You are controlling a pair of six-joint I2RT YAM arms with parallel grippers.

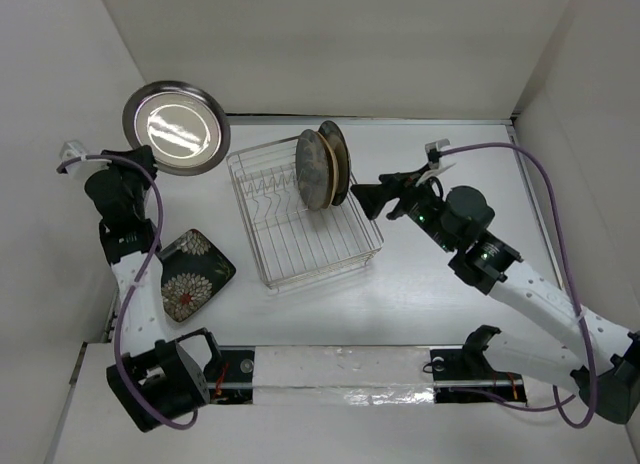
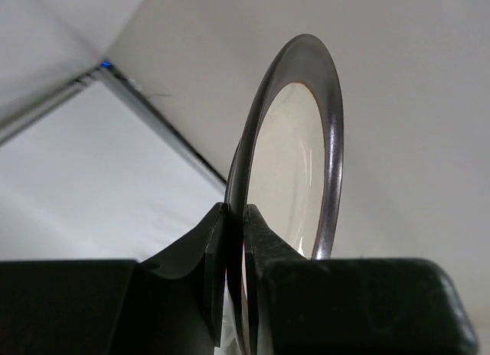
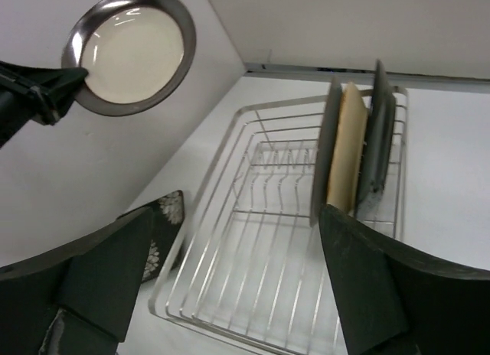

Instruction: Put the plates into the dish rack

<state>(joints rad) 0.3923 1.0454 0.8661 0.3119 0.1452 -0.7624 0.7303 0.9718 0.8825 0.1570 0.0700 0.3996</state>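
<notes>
My left hand [image 2: 236, 225] grips silver-rimmed plate [image 1: 176, 126] | right hand [image 1: 365, 201] open beside rack [image 1: 300, 254] | flowered plate [image 1: 190, 274] lies on worktop [image 1: 420, 314]

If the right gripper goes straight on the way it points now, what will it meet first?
Probably the wire bottom of the dish rack, beside the standing plates. Depth is unclear; the right gripper might graze them first.

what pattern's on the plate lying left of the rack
The dark plate: black with white flowers, clearest in top external view.
</notes>
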